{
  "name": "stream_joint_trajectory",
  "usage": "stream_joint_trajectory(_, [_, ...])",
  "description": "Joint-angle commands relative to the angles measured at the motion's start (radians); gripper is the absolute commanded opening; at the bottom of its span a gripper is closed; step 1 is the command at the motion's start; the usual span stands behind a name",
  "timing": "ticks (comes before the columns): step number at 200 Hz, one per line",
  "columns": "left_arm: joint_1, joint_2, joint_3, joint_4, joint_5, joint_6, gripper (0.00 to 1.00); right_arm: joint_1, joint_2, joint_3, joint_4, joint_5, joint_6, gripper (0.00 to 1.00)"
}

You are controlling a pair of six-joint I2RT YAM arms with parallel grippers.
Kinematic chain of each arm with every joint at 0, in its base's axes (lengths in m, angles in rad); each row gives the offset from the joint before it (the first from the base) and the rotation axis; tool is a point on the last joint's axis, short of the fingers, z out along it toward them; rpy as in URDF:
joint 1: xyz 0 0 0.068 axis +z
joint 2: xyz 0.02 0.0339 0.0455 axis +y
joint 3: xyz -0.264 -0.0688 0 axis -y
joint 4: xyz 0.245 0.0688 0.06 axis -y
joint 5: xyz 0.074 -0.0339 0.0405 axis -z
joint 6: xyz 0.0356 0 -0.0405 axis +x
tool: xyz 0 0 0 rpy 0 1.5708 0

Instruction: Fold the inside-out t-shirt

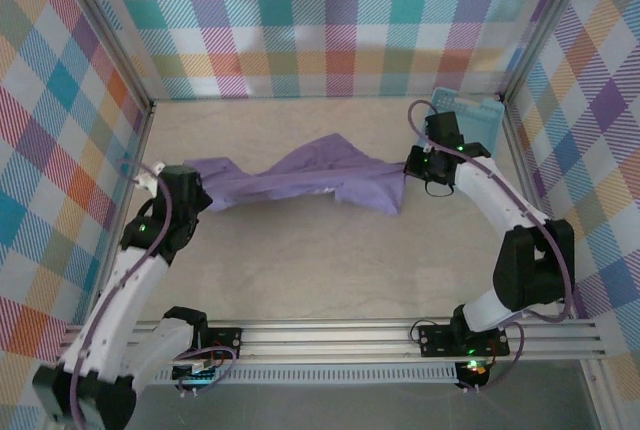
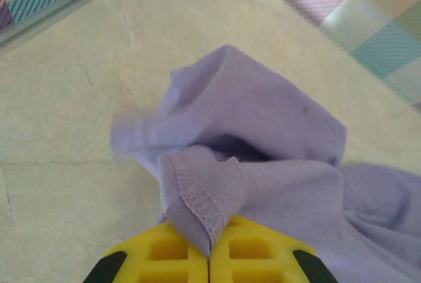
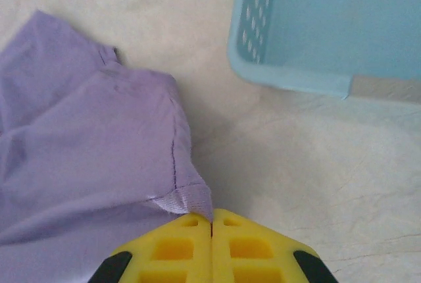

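My left jaws pinch one stitched hem of the soft lavender-purple fabric t-shirt (image 1: 300,182), and my right jaws pinch the opposite hem. It hangs bunched above the middle of the beige counter (image 1: 330,280). I judge both grasps made. Next I'd spread it flat, clear of the light blue slotted plastic basket (image 1: 482,115) in the far right corner.

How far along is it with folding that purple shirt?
Barely started. Done: the left claw is shut on a hemmed edge of the shirt, the right claw on another edge. In hand: the shirt is stretched, bunched and twisted between them. To do: no fold shows yet, so flattening and every fold remain.
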Motion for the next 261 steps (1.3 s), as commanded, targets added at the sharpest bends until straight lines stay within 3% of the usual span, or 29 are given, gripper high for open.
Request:
stream_joint_trajectory(1, [0.014,-0.005,-0.111,-0.023,-0.013,0.006,0.08,-0.02,0.014,-0.003,-0.034,0.003,-0.023,0.0])
stream_joint_trajectory(49, [0.014,0.152,-0.177,0.083,0.175,0.039,0.11,-0.019,0.112,0.012,-0.001,-0.099,-0.019,0.0])
stream_joint_trajectory(101, [0.061,0.355,-0.073,0.115,0.152,0.075,0.17,-0.016,0.209,0.103,-0.009,-0.104,-0.046,0.03])
stream_joint_trajectory(133, [0.112,0.518,0.04,0.135,0.121,0.079,0.19,0.001,0.338,0.293,-0.078,-0.101,-0.062,0.04])
stream_joint_trajectory(172, [0.18,0.709,0.156,0.118,0.158,0.082,0.39,0.032,0.522,0.557,-0.161,-0.077,-0.086,0.18])
stream_joint_trajectory(189, [0.201,0.704,0.164,0.082,0.142,0.06,0.41,0.032,0.578,0.647,-0.206,-0.067,-0.101,0.23])
stream_joint_trajectory(205, [0.175,0.606,0.13,0.072,0.132,0.058,0.47,0.031,0.575,0.668,-0.221,-0.062,-0.113,0.26])
stream_joint_trajectory(224, [0.07,0.486,0.096,0.014,0.068,0.057,0.57,0.033,0.532,0.625,-0.204,-0.055,-0.125,0.3])
stream_joint_trajectory(261, [-0.044,0.438,0.046,-0.064,0.085,0.017,0.61,0.044,0.401,0.458,-0.141,-0.067,-0.113,0.37])
